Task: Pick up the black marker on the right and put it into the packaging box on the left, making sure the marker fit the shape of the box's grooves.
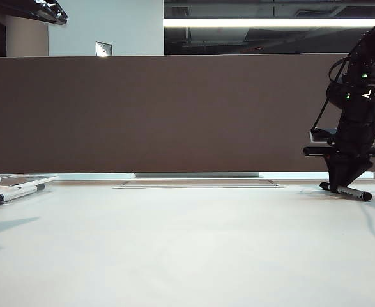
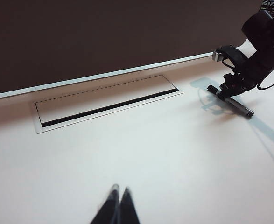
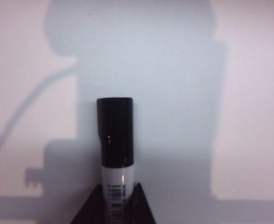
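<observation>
The black marker [image 1: 348,191] [image 2: 231,100] [image 3: 116,140] lies flat on the white table at the far right, its black cap pointing away from the wrist camera. My right gripper [image 1: 341,185] [image 3: 118,187] points down over it, and the two fingers press the white barrel from both sides: it is shut on the marker, which still rests on the table. The packaging box [image 1: 8,178], a clear flat tray, sits at the table's far left edge. My left gripper [image 2: 119,190] hovers over bare table, shut and empty, far from the marker.
Other markers [image 1: 15,192] lie at the tray's front. A flat cable hatch [image 1: 197,184] [image 2: 104,105] is set into the table by the brown partition [image 1: 174,109]. The right arm's cable [image 1: 324,105] hangs beside its wrist.
</observation>
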